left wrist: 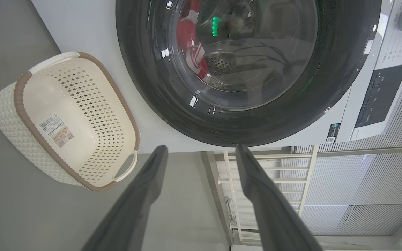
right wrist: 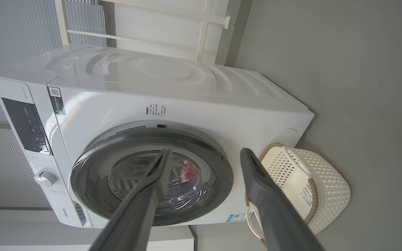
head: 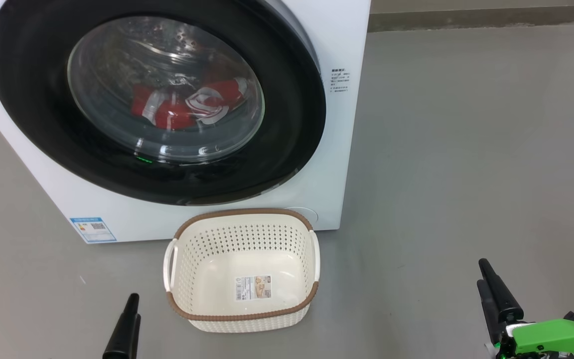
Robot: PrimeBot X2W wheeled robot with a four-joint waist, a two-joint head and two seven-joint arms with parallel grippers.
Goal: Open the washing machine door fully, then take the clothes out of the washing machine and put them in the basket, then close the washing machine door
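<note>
The white washing machine [head: 334, 189] fills the upper left of the head view. Its round door [head: 33, 124], with a black rim and a glass window, stands slightly ajar. Red clothes [head: 182, 107] with white trim show through the glass inside the drum. The cream basket [head: 242, 213] stands empty on the floor right before the machine. My left gripper [head: 132, 299] is open near the basket's left front corner. My right gripper [head: 482, 274] is open, well right of the basket. The left wrist view has the left gripper [left wrist: 201, 149] pointing at the door's rim [left wrist: 145, 80].
Grey floor [head: 466, 149] spreads to the right of the machine up to a wall skirting [head: 466, 20]. The control panel [right wrist: 26, 125] and a knob [right wrist: 44, 177] sit on the machine's top front. A white rail frame [left wrist: 267, 174] and ribbed wall panels stand beside the machine.
</note>
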